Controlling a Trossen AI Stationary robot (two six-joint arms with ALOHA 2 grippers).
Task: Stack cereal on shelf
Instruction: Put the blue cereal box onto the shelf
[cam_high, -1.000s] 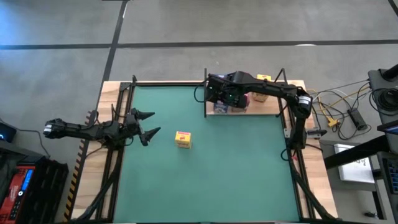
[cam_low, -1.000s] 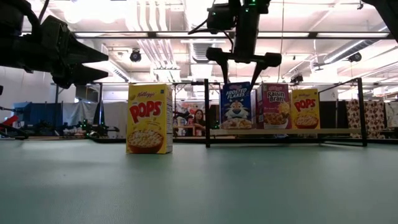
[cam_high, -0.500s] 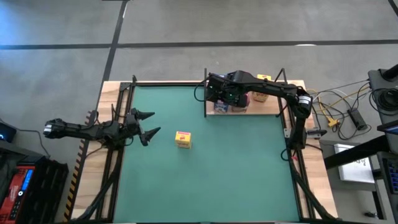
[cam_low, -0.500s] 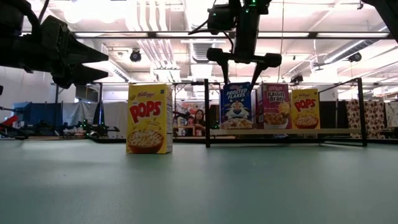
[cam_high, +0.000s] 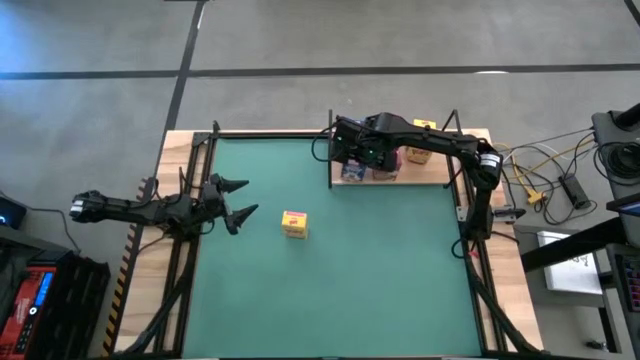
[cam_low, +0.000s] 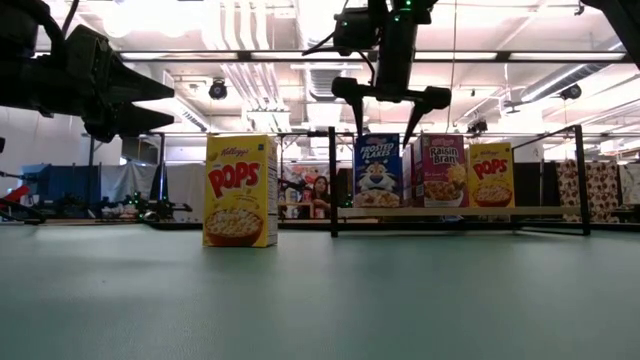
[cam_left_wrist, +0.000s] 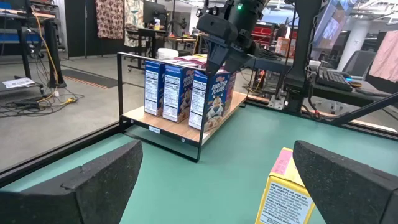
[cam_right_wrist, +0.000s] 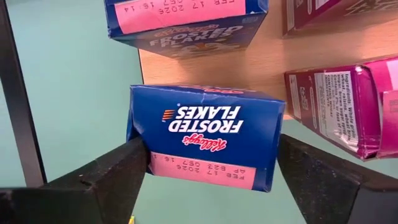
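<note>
On the shelf (cam_low: 460, 211), right gripper (cam_low: 390, 100) straddles Frosted Flakes box (cam_low: 379, 170).

**Hidden and cut-off parts**

In the high view, most of the shelf (cam_high: 440, 178) and the boxes on it are covered by the right arm. The yellow cereal box (cam_left_wrist: 287, 191) is cut off by the lower edge of the left wrist view. The magenta box (cam_right_wrist: 348, 106) is cropped at the right wrist picture's edge. Print on the box side panels (cam_left_wrist: 198, 102) is mostly too small to be read.
</note>
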